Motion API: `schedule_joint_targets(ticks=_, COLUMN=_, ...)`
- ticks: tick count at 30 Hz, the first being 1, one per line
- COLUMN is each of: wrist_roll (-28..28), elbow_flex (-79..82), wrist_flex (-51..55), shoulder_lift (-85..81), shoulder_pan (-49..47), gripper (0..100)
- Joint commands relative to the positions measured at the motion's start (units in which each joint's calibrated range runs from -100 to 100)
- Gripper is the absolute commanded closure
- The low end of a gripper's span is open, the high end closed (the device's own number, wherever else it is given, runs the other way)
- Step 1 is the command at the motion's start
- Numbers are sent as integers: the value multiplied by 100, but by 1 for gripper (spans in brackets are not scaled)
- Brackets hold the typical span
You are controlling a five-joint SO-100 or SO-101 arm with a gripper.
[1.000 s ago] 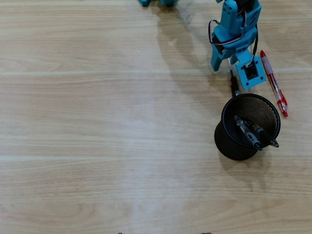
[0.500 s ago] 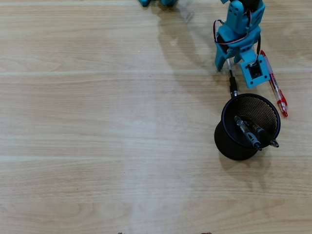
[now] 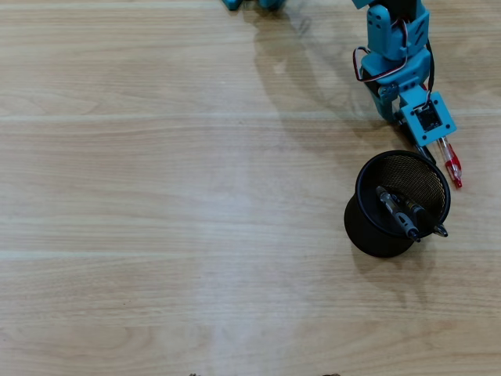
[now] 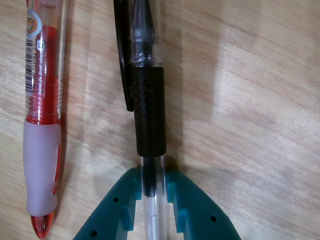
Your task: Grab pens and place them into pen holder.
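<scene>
Wood-grain close-up alone shows end effector (image 4: 152,200) pinching black pen (image 4: 148,112).

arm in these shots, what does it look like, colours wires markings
The arm is teal-blue plastic with black servo blocks, and red, white and black wires loop at its side. A square teal plate with a dark window sits above the claw, whose two teal fingers show small round holes. No markings visible.

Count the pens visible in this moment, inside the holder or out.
4. Two dark pens lean inside the black mesh pen holder; a red pen lies on the wooden table; the teal gripper grips a clear black-grip pen. More may hide inside.
</scene>
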Motion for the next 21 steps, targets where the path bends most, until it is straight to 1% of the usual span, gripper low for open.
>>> schedule_joint_targets(ticks=1, wrist_roll=-19, elbow_flex=60, wrist_flex=-47, shoulder_lift=-6, shoulder_pan=-9, gripper=98)
schedule_joint_targets(ticks=7, wrist_roll=75, elbow_flex=-383, wrist_flex=21, shoulder_lift=-505, shoulder_pan=128, gripper=98)
schedule_joint_targets(ticks=12, wrist_roll=441, elbow_flex=-1017, wrist_flex=30, shoulder_lift=-1325, shoulder_pan=418, gripper=98)
schedule_joint_targets(ticks=16, wrist_roll=671, elbow_flex=-1850, wrist_flex=30, shoulder_lift=-1798, shoulder_pan=628, gripper=98)
schedule_joint_targets(ticks=21, wrist_roll=823, elbow_flex=-3371, wrist_flex=-108, shoulder_lift=-1781, shoulder_pan=991, gripper=98)
